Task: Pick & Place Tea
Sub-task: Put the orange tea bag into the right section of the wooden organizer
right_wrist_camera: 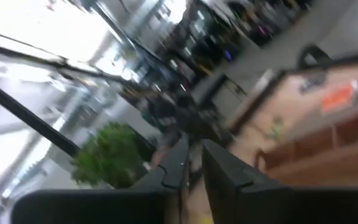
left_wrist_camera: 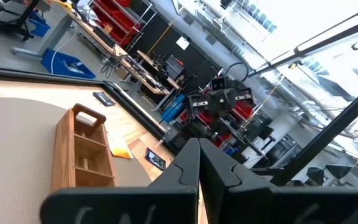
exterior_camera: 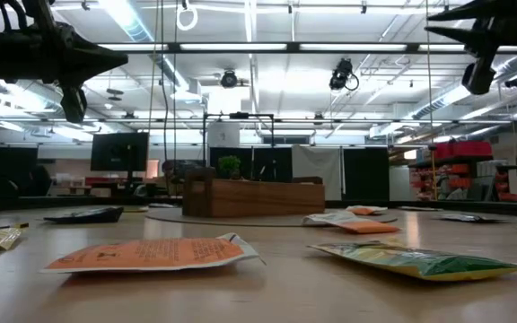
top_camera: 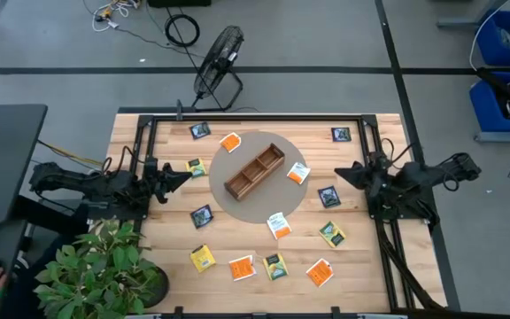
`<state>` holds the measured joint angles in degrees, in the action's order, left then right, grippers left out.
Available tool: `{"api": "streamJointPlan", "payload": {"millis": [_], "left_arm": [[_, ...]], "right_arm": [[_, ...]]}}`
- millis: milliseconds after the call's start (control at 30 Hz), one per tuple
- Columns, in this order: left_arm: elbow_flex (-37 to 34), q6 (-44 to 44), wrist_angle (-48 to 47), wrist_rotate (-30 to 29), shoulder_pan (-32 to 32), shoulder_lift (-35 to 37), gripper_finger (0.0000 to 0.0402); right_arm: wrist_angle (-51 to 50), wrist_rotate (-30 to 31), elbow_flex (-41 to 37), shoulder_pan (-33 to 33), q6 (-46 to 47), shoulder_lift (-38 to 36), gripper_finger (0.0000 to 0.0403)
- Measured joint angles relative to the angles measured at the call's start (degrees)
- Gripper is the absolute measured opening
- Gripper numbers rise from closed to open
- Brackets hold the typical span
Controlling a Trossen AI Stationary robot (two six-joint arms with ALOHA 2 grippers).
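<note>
On the wooden surface (top_camera: 171,239), tea packets (top_camera: 242,267) are lying scattered around a grey round mat (top_camera: 282,208), none of them inside the wooden tray (top_camera: 254,172) that is sitting at the mat's centre. Two orange-and-white packets (top_camera: 298,173) are resting on the mat beside the tray and another (top_camera: 229,142) is lying on its far edge; yellow, green and dark navy ones are lying farther out toward the surface's edges.

At the left edge the left pincer (top_camera: 182,175) is hanging above the surface, pointing toward the tray, its fingers (left_wrist_camera: 191,163) pressed together and holding nothing. Opposite it, at the right edge, the right pincer (top_camera: 342,174) is hovering likewise, its fingers (right_wrist_camera: 176,162) nearly touching and empty. A potted plant (top_camera: 104,270) is standing at the near left corner.
</note>
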<state>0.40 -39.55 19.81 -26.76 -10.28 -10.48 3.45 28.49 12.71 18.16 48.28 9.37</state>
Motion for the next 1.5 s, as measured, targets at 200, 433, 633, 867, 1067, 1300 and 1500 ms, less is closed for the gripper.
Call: {"api": "streamJointPlan", "payload": {"millis": [200, 433, 633, 867, 1067, 1300, 1500], "left_arm": [[0.0, -0.33, 0.0, -0.04, -0.02, 0.0, 0.0003], [0.0, -0.33, 0.03, -0.02, -0.02, 0.0, 0.0003], [0.0, -0.35, 0.35, -0.02, -0.01, 0.0, 0.0003], [0.0, -1.86, 0.72, -0.02, -0.02, 0.0, 0.0003], [0.0, -1.86, 0.74, 0.02, -0.02, 0.0, 0.0003], [0.0, -1.86, 0.78, 0.04, -0.02, 0.0, 0.0003], [0.0, -1.81, 2.78, 0.04, -0.02, 0.02, 0.0003]], "right_arm": [[-3.93, -4.11, 5.17, -2.78, 4.21, 10.4, 0.0142], [-12.45, -14.02, 11.85, -10.1, 6.67, 24.62, 0.0236], [-19.47, -19.61, 18.49, -18.2, 3.78, 35.35, 0.0267], [-24.01, -29.2, 20.22, -30.29, 7.99, 43.58, 0.0265], [-23.88, -32.35, 20.22, -37.05, 4.43, 50.0, 0.0265], [-23.31, -38.52, 20.22, -42.26, 2.12, 59.48, 0.0265], [-22.21, -37.28, 20.22, -44.46, -0.54, 64.67, 0.0265]]}}
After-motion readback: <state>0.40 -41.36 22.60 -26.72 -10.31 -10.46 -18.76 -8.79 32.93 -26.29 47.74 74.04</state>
